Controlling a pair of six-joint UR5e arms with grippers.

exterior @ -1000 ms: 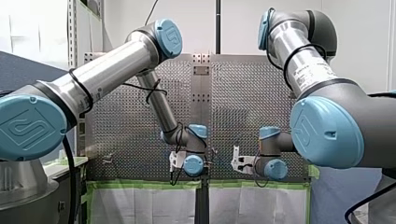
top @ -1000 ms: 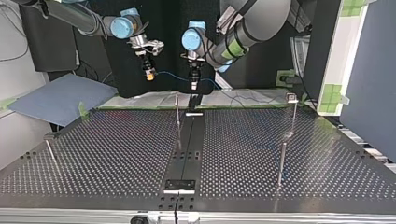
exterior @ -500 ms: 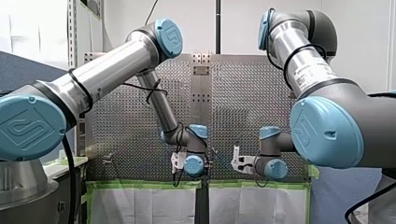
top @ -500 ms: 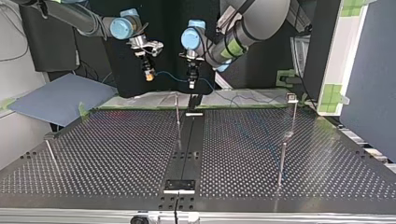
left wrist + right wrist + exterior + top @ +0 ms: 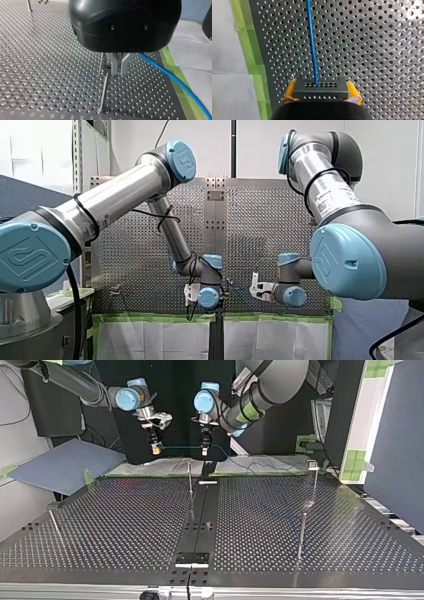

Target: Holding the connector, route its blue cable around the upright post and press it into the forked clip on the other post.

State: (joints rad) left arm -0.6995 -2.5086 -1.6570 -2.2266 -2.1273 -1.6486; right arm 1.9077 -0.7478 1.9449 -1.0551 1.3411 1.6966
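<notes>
In the right wrist view my right gripper (image 5: 320,91) is shut with yellow pads on a dark grey connector (image 5: 320,87). The blue cable (image 5: 312,42) runs straight ahead from it over the perforated table. In the top view my right gripper (image 5: 156,449) hangs at the far edge, left of my left gripper (image 5: 204,450); the blue cable (image 5: 182,446) stretches level between them. My left gripper (image 5: 117,68) has its metal fingers shut on the blue cable (image 5: 175,82), right above the top of a thin upright post (image 5: 104,90).
The middle post (image 5: 190,485) stands near the far edge. A post with a small head (image 5: 313,467) and a plain post (image 5: 301,532) stand at the top view's right, and another post (image 5: 55,525) at its left. Green tape (image 5: 249,50) edges the table.
My right gripper has shifted a little towards the table and to the top view's left with the connector. The cable between the grippers, slack before, now runs straight. My left gripper has barely moved.
</notes>
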